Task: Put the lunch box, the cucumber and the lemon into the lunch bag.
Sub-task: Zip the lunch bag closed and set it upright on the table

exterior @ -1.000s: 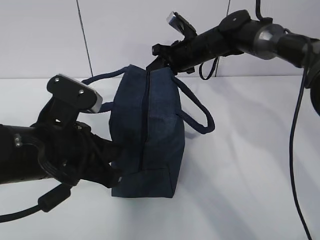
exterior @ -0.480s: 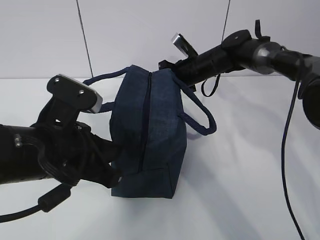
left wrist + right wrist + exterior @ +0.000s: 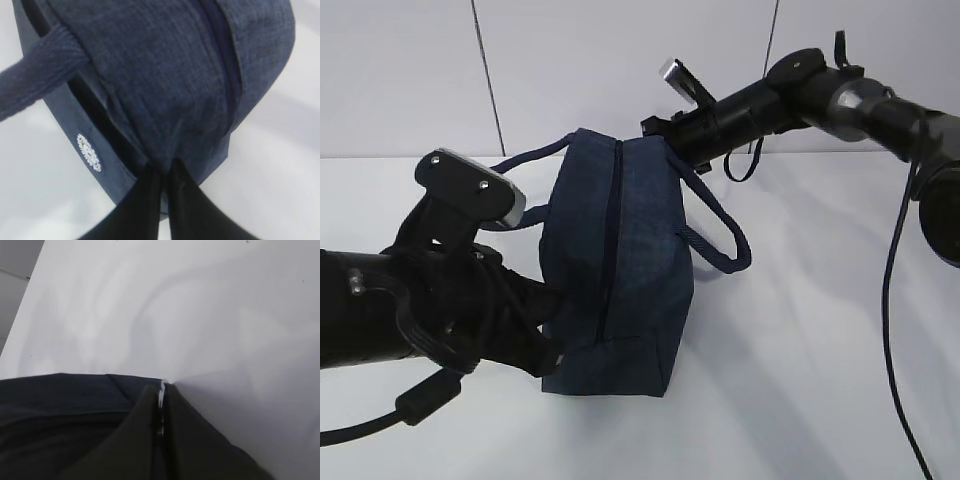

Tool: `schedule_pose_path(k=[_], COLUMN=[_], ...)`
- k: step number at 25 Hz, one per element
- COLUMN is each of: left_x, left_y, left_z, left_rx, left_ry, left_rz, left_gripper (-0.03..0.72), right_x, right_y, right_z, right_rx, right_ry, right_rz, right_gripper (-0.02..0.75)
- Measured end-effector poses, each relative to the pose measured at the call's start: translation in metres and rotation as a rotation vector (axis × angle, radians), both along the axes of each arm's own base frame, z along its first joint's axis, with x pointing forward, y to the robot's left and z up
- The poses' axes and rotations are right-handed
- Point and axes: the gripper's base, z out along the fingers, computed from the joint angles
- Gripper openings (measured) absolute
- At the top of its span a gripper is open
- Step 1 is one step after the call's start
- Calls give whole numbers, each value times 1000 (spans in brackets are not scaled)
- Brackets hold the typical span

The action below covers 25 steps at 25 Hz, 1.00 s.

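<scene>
The dark navy lunch bag stands on the white table with its zipper running along the top and down the near end. My left gripper is shut on a fold of the bag's fabric at its lower near end; in the left wrist view the gripper pinches the cloth of the bag. My right gripper is at the bag's far top end, shut on a thin metal zipper pull, with the bag to its left. The lunch box, cucumber and lemon are out of view.
One loop handle hangs off the bag's right side and the other lies to the left behind my left arm. A white wall with dark seams rises behind the table. Bare table lies to the right of the bag.
My right arm has moved down a little, its gripper staying at the bag's far top end. The bag and the left arm have barely moved.
</scene>
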Motion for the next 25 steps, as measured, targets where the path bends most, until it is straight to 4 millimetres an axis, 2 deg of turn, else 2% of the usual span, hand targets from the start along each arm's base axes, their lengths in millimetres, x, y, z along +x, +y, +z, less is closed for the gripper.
schedule_pose_path(k=[2,5,7,9,12,16,20,25], left_x=[1,3,4,6,8,15,31,48], left_y=[0,1,2,2,4,10,26,48], left_z=[1,2,2,3,4,3,0,-5], left_rx=[0,-1,0,2,2,7,18,46], left_ry=[-11,-29,-45,-63,-89,-108,-127,-139], left_rz=[8,21,34,49,69,113,222,332], left_gripper=[0,0,0,0,0,0,0,0], right_x=[1,5,5,6,6,5,1,-12], right_y=[-2,-5,-6,-8,-14,-18,-16,-6], right_z=[13,34,41,42,42,55,73,78], right_rx=[-9,-30,-53,-79,-152,-188,-183,-263], right_ry=[-41,-112,-121,-127,-117,-108,-133,-120], right_rz=[26,40,34,27,12,-22,-26,7], right_gripper=[41,189,268,305,321,325,326,326])
